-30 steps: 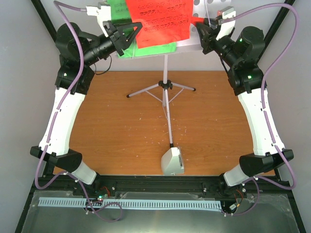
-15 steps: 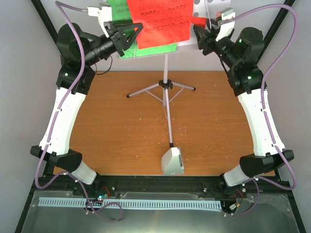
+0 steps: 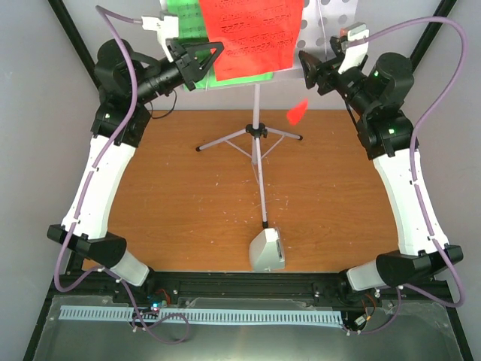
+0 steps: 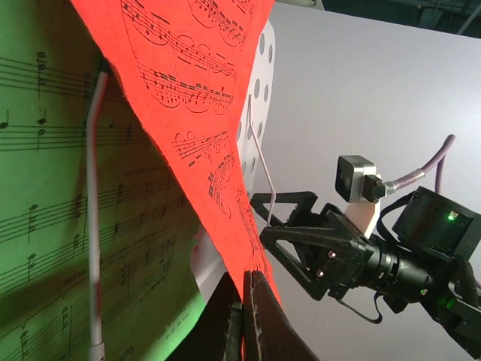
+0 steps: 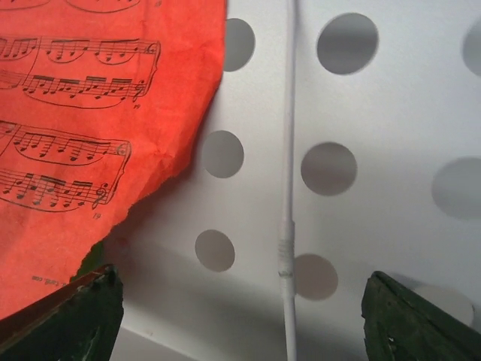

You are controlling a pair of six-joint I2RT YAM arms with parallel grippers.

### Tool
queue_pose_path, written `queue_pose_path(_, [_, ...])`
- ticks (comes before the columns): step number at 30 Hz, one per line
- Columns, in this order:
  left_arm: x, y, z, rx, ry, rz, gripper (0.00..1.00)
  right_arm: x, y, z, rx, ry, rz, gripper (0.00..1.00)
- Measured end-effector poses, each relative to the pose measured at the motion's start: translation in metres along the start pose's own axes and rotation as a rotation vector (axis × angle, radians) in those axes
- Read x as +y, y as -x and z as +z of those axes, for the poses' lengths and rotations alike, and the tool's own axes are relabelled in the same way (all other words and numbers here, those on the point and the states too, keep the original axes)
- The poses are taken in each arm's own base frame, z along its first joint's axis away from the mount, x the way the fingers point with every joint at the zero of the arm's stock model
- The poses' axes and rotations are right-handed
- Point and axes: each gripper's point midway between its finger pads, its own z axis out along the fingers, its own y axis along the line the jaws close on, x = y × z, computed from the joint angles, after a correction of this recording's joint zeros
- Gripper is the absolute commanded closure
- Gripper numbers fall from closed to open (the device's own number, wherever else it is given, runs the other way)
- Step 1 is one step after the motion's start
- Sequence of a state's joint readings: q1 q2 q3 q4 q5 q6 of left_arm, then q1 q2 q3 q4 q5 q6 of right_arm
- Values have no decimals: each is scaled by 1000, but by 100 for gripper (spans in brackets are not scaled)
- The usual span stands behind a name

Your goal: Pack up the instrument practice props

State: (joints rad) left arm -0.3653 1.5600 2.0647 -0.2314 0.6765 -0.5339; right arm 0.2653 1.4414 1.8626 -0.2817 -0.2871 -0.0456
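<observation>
The white perforated music stand (image 3: 327,30) rises on its silver tripod (image 3: 255,135) at the back of the table. A green sheet (image 3: 188,22) and a red sheet (image 3: 252,30) lean on it. My left gripper (image 3: 218,51) is shut on the red sheet's left edge, fingers pressed together (image 4: 246,301). My right gripper (image 3: 307,69) is open beside the stand's right end, nothing between its fingers (image 5: 83,316). The red sheet's corner looks torn (image 5: 113,218). A small red scrap (image 3: 298,113) shows below the right gripper. The white metronome (image 3: 267,250) stands near the front edge.
A thin white retaining wire (image 5: 288,226) runs down the stand's face in front of the right gripper; another (image 4: 94,210) lies over the green sheet. The tripod's front leg (image 3: 261,195) reaches toward the metronome. Black frame posts stand at the back corners.
My right gripper has opened and pulled slightly right. The red scrap it held has left it and now shows lower, near the tripod hub. The left arm has lowered slightly with the red sheet.
</observation>
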Motion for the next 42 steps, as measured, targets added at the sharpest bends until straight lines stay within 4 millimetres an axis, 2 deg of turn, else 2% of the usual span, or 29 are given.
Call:
queue_pose_path(12, [-10, -11, -12, 16, -23, -2, 100, 1, -1, -30, 1, -46, 29, 0])
queue_pose_path(21, [-32, -45, -32, 82, -127, -9, 100, 9, -5, -53, 2, -37, 68, 0])
queue_pose_path(26, [-46, -72, -50, 133, -189, -24, 100, 16, -12, -68, 12, -29, 95, 0])
queue_pose_path(31, [-52, -106, -65, 194, -234, -61, 100, 19, -20, -80, 25, -30, 106, 0])
queue_pose_path(39, [-48, -160, -86, 275, -245, -140, 100, 24, -38, -101, 43, -46, 126, 0])
queue_pose_path(42, [-43, -183, -94, 300, -237, -175, 100, 23, -54, -107, 61, -65, 138, 0])
